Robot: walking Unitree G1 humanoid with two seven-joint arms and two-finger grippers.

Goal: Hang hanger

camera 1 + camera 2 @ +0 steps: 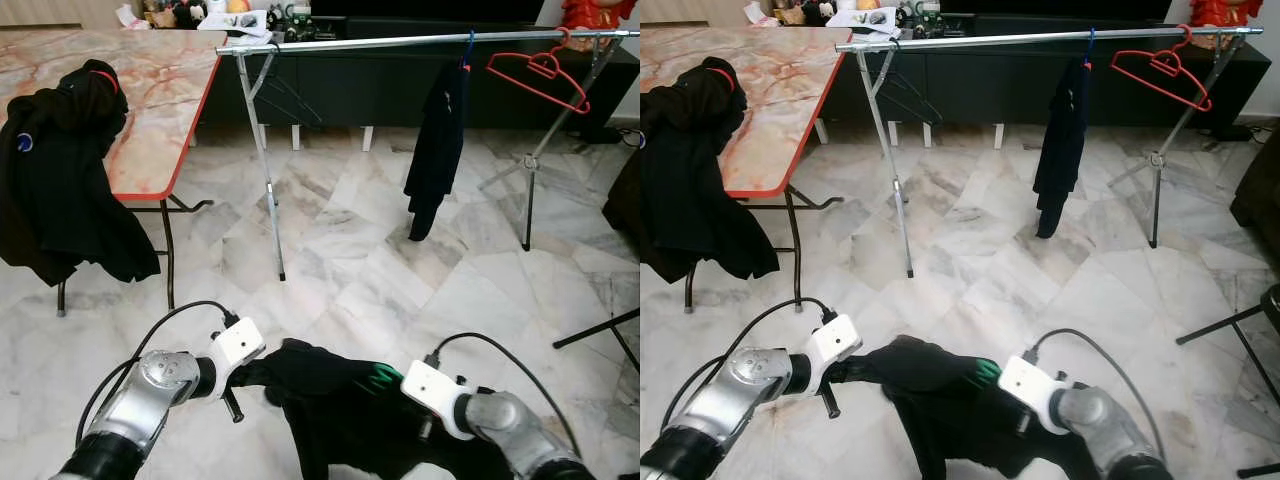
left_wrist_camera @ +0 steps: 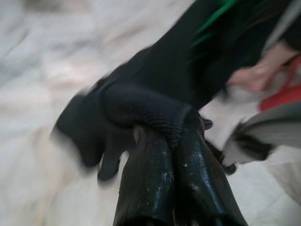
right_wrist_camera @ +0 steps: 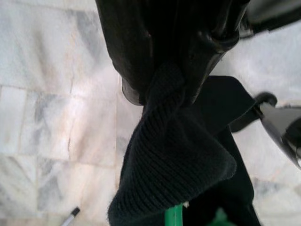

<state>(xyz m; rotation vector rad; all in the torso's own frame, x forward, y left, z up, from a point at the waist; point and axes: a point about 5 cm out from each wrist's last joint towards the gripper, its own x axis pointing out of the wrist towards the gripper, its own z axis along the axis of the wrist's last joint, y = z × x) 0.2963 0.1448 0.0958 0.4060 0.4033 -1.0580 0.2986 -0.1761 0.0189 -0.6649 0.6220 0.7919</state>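
A black knit garment (image 1: 330,400) on a green hanger (image 1: 385,377) hangs low in front of me, held between both grippers. My left gripper (image 1: 240,383) is shut on one end of the fabric, and its fingers (image 2: 155,169) pinch a knit fold. My right gripper (image 3: 178,70) is shut on the other side of the garment, above the green hanger's stem (image 3: 173,215). Ahead stands a metal clothes rack (image 1: 400,42). A dark garment (image 1: 437,150) hangs from it on a blue hanger, with a red hanger (image 1: 540,70) further right.
A marble-topped table (image 1: 160,90) with a red edge stands at the left, with a black jacket (image 1: 70,170) draped at its near end. A dark cabinet (image 1: 350,90) runs behind the rack. A black stand leg (image 1: 600,330) reaches in at the right. Marble floor (image 1: 340,260) lies between me and the rack.
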